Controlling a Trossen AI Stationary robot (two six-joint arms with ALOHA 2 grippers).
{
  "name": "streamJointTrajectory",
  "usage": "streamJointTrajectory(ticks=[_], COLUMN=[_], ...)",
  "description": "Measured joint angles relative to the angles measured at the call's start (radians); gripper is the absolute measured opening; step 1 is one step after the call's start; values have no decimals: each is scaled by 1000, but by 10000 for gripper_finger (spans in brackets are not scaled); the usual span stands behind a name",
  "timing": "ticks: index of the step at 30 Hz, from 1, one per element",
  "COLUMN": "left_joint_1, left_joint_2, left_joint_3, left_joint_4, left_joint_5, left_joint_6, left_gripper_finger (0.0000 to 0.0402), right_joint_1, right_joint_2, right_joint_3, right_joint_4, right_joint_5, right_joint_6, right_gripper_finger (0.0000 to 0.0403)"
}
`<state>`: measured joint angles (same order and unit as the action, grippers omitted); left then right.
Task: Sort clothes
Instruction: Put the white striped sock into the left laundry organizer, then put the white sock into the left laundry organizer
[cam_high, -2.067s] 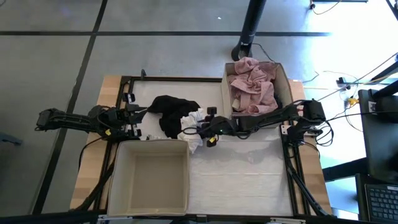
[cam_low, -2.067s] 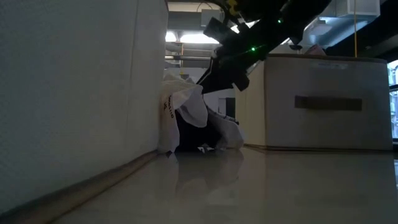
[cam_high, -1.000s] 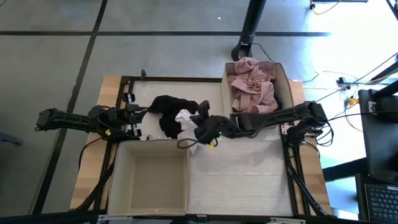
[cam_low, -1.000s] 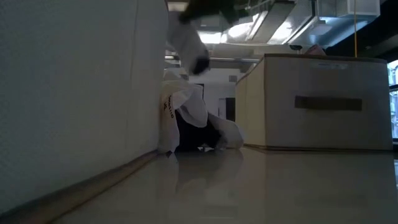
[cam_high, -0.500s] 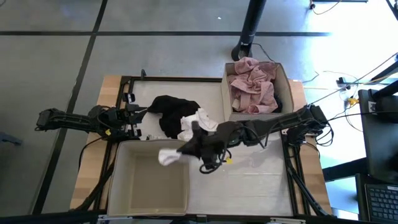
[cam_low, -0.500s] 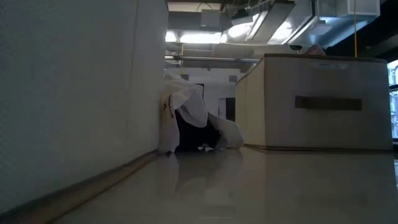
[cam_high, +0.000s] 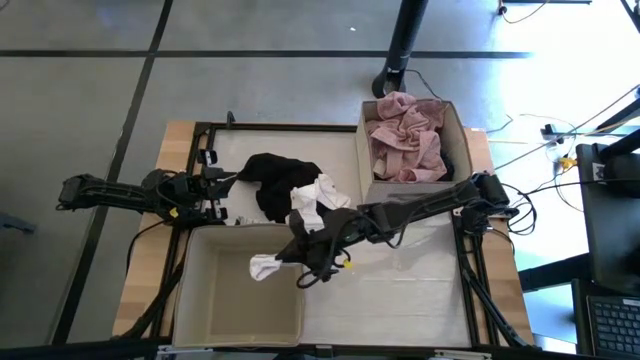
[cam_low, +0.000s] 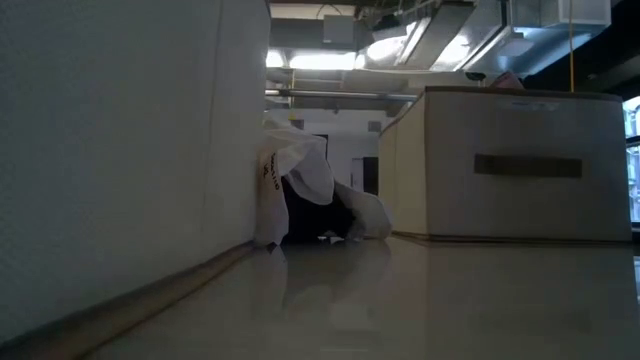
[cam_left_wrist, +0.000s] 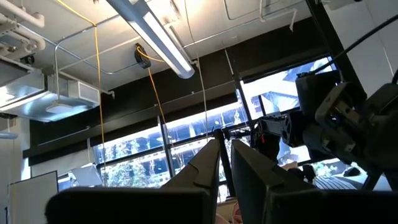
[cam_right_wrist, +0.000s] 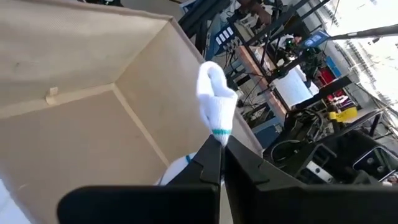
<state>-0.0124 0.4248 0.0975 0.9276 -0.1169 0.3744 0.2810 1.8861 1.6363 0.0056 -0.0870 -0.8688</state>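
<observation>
right hand (cam_high: 290, 256) pinched on white sock (cam_high: 264, 266) | seemingly over beige box (cam_high: 190, 300); left hand (cam_high: 222, 180) narrow gap, empty

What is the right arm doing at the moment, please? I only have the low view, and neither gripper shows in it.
Observer: The right gripper is shut on a small white sock, over the near beige box.
Operator: Thank you. Is anything in that box?
Observer: Its floor looks bare in the right wrist view.
Operator: And the left arm?
Observer: The left gripper waits at the table's left edge, beside the black garment.
Operator: What fills the other box?
Observer: The far beige box holds a pink garment.
</observation>
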Motion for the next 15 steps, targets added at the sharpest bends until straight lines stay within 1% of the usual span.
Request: streamJointTrajectory(ticks=[3, 6, 12, 15], left_joint_1=[0, 0, 0, 0], left_joint_2=[0, 0, 0, 0], left_joint_3=[0, 0, 0, 0], left_joint_4=[0, 1, 1, 1], left_joint_5=[0, 0, 0, 0], left_joint_6=[0, 0, 0, 0], left_gripper_finger=[31, 31, 31, 31], right_joint_1=[0, 0, 0, 1], right_joint_2=[1, 7, 7, 0], right_joint_3=[0, 0, 0, 0], right_joint_4=[-5, -7, -25, -31], right_joint_5=[8, 21, 25, 63], right_joint_6=[3, 4, 4, 0], right_gripper_finger=[16, 40, 135, 177])
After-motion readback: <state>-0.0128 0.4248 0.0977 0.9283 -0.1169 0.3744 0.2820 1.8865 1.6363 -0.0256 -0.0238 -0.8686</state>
